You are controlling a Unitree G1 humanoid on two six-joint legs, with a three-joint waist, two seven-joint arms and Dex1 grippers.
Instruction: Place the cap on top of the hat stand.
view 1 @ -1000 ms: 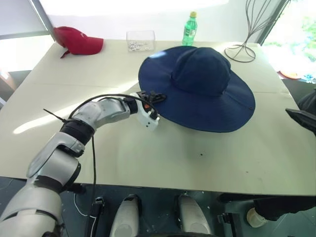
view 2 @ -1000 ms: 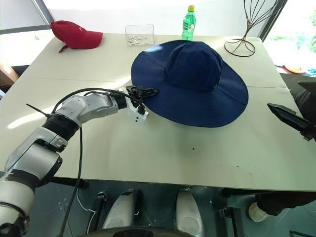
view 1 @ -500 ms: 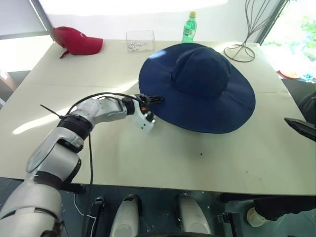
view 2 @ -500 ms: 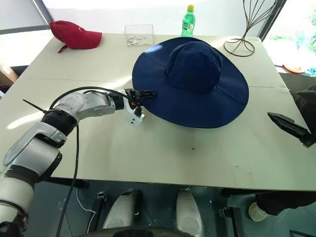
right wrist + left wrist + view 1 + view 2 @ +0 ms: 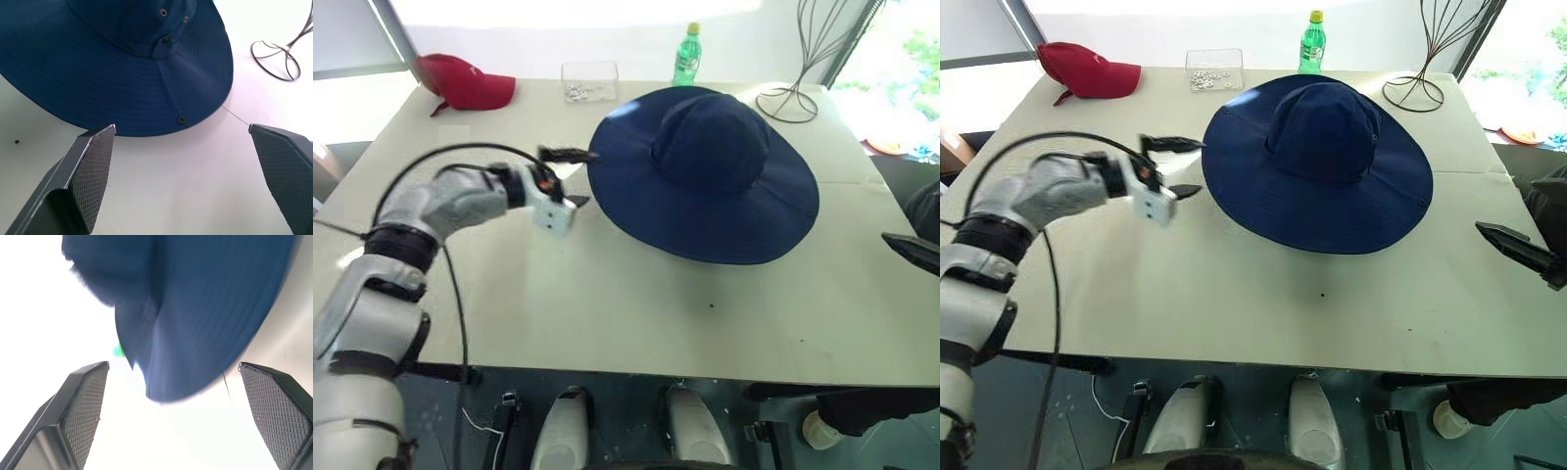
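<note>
cap mid-table, left tool just left

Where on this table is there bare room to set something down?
The near strip of the table, in front of the cap, is bare. So is the left part between the red cap and left gripper. The far edge is crowded: clear box, green bottle, tall wire stand.

The cap lies on the table, and the hat stand is the wire stand at the far right. In the left wrist view the cap's brim is smeared with blur. The wire stand is cut off by the top edge. The clear box holds small pieces, possibly beads, too tiny to identify.
</note>
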